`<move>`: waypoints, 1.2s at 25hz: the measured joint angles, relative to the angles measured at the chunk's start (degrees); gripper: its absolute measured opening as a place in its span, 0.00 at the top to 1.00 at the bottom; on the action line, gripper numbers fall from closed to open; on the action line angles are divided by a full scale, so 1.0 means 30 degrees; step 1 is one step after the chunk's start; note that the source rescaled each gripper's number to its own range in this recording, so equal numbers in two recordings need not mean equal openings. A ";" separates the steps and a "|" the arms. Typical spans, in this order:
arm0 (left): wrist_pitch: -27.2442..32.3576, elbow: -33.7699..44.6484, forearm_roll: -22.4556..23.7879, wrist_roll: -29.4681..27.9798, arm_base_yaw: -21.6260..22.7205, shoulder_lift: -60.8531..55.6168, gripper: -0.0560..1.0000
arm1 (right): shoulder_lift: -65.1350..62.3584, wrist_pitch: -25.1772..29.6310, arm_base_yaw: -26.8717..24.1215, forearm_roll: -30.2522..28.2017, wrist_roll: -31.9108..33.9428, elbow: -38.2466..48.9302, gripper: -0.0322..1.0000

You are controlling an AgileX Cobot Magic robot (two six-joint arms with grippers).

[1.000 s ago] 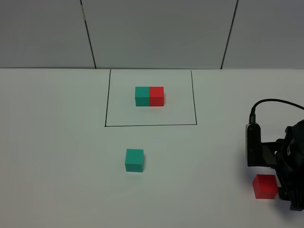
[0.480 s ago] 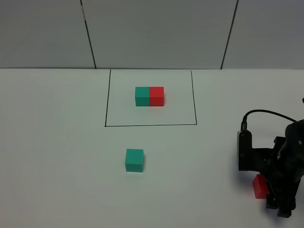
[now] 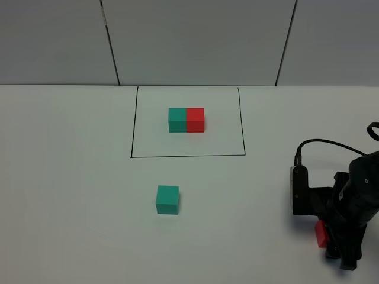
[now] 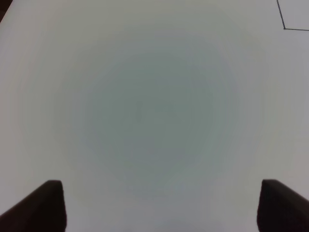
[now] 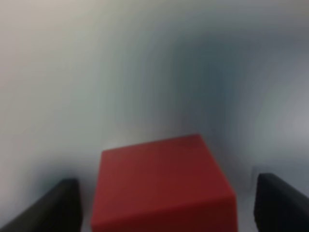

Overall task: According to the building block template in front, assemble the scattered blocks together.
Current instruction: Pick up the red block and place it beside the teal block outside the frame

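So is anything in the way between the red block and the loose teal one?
Nothing visible. Only bare table lies between the red cube and the teal cube; the template sits farther back, off that line.

The right gripper (image 5: 165,200) has slid over the red cube (image 3: 321,234) (now mostly hidden).

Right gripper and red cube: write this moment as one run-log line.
phase: pre-grasp | right gripper: open, astride red cube | left gripper: open, empty | teal cube: loose, apart from template
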 joint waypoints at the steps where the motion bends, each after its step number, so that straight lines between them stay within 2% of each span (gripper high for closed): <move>1: 0.0000 0.0000 0.0000 0.0000 0.0000 0.0000 0.08 | 0.0076 0.0054 0.0000 0.0017 0.0000 -0.0036 0.05; 9: 0.0000 0.0000 0.0000 0.0000 0.0000 0.0000 0.08 | 0.0292 0.0432 0.0000 -0.0206 0.0193 -0.0191 0.10; 30: 0.0000 0.0000 0.0000 0.0000 0.0000 0.0000 0.08 | 0.0426 0.0918 0.0000 -0.0862 0.0657 -0.0317 0.15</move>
